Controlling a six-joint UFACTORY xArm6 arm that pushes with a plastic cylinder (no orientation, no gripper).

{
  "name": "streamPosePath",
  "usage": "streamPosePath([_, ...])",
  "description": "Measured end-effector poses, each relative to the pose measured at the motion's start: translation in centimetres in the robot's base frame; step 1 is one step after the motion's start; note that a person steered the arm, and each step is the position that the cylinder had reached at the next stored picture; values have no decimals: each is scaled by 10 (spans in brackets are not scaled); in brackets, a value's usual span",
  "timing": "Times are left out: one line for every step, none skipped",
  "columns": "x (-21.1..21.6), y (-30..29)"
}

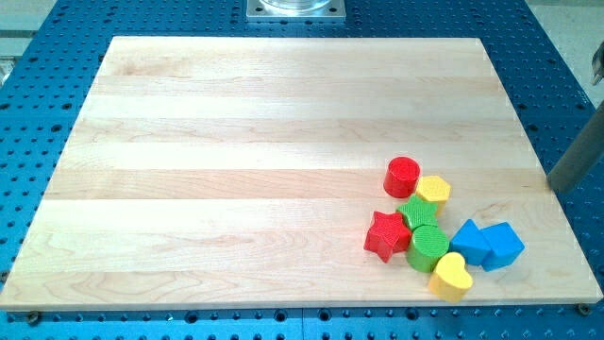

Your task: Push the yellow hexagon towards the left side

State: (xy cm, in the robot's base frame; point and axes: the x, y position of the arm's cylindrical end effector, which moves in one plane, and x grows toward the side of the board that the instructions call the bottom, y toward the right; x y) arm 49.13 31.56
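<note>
The yellow hexagon (433, 190) lies on the wooden board (236, 142) at the lower right, touching the red cylinder (402, 176) on its left and the green star (417, 212) below it. My rod comes in from the view's right edge. My tip (557, 187) is at the board's right edge, well to the right of the hexagon and apart from all blocks.
Below the hexagon is a tight cluster: a red star (385, 235), a green cylinder (428, 247), a yellow heart (451, 276) and two blue blocks (469, 241) (501, 246). A blue perforated table (38, 113) surrounds the board. A metal mount (294, 8) sits at the top.
</note>
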Motion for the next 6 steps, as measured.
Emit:
streamPosePath([27, -55])
streamPosePath([30, -86])
streamPosePath([30, -123])
streamPosePath([31, -152])
streamPosePath([30, -152])
streamPosePath([7, -152])
